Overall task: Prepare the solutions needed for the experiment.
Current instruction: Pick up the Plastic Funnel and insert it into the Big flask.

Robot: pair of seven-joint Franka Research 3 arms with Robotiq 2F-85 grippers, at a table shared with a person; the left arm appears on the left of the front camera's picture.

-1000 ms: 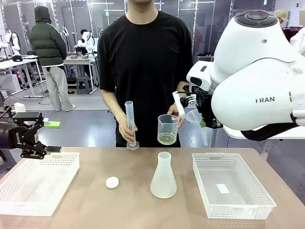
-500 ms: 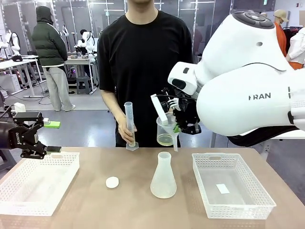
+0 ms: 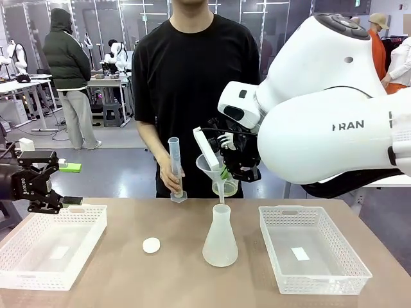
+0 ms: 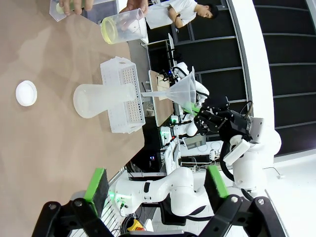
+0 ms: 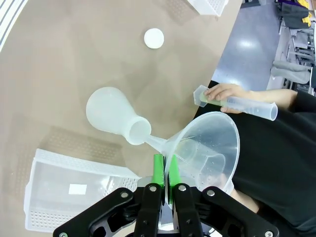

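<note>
Clear plastic funnel (image 3: 210, 168) sits pinched by its rim in the right gripper (image 5: 164, 163), spout over the flask (image 3: 220, 240). Left gripper (image 3: 70, 184) gapes wide near a basket (image 3: 45, 279). Pale yellow solution (image 4: 107, 30) tints the person's beaker (image 4: 131, 24).

Table (image 3: 160, 282): frosted conical flask (image 3: 220, 240) upright at centre. White round cap (image 3: 151, 245) left of it, apart. White mesh baskets at left (image 3: 38, 279) and right (image 3: 321, 282) ends, a white slip in each. Clear funnel (image 3: 212, 170) tilted, spout just above flask mouth. Person in green coat (image 3: 64, 70) far left, background.
</note>
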